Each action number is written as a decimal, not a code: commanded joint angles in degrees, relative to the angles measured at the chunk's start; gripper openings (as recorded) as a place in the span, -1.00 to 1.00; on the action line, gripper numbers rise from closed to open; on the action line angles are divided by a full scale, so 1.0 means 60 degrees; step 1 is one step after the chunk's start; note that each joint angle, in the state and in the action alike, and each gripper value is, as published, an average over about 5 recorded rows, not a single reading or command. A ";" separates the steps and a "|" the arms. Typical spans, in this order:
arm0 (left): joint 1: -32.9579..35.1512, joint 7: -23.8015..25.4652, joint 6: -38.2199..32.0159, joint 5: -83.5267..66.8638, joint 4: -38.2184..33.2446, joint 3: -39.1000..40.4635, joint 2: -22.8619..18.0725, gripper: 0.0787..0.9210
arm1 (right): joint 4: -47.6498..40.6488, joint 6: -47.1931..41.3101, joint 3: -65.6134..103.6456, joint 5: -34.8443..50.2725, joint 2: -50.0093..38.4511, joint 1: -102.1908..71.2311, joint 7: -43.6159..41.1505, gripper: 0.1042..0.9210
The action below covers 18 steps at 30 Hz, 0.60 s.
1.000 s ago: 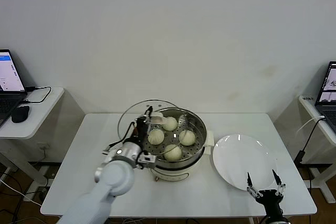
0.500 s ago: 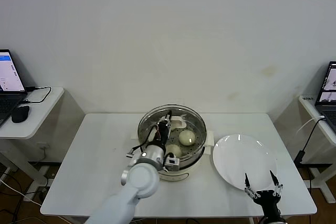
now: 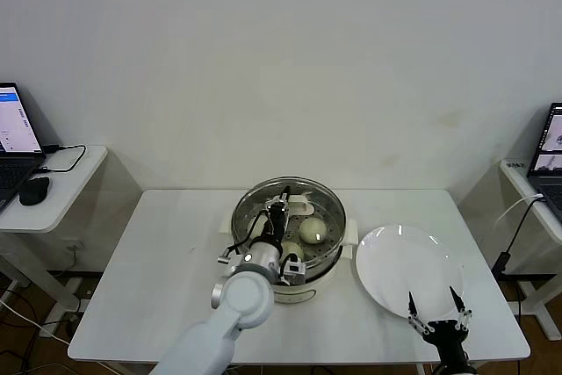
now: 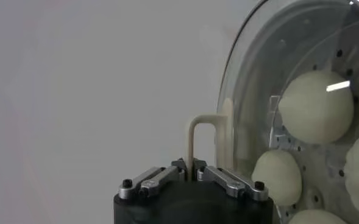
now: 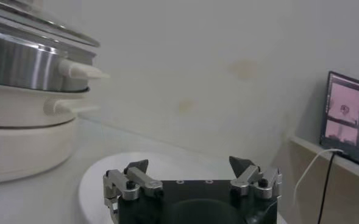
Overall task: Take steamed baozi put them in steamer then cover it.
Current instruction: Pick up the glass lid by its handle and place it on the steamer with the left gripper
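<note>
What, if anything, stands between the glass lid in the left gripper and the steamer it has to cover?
Nothing visible does. The left gripper is shut on the handle of the glass lid, which sits over the steamer with the steamed baozi beneath it. The right gripper waits open, near the plate.

The left claw [image 3: 279,210] and its arm cover part of the steamer [image 3: 327,243] in the head view, so only some of the steamed baozi [image 3: 314,231] show there. In the left wrist view the glass lid [image 4: 301,91] runs off the picture's edge. The right claw [image 3: 436,314] is cut by the head view's bottom edge, its arm out of sight. The plate [image 5: 167,167] is partly hidden behind the right claw in the right wrist view.
</note>
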 commanded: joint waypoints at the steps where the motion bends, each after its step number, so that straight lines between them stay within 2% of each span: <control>1: 0.0042 -0.0009 0.0019 0.0088 0.0153 -0.0026 -0.0149 -0.86 | -0.0007 0.0008 -0.0030 -0.0013 -0.0001 0.0004 0.0002 0.76; 18: 0.0110 -0.0196 -0.0129 0.0175 0.0381 -0.0151 -0.0199 -0.86 | -0.0053 0.0042 -0.0066 -0.0019 -0.0031 -0.0032 -0.0006 0.76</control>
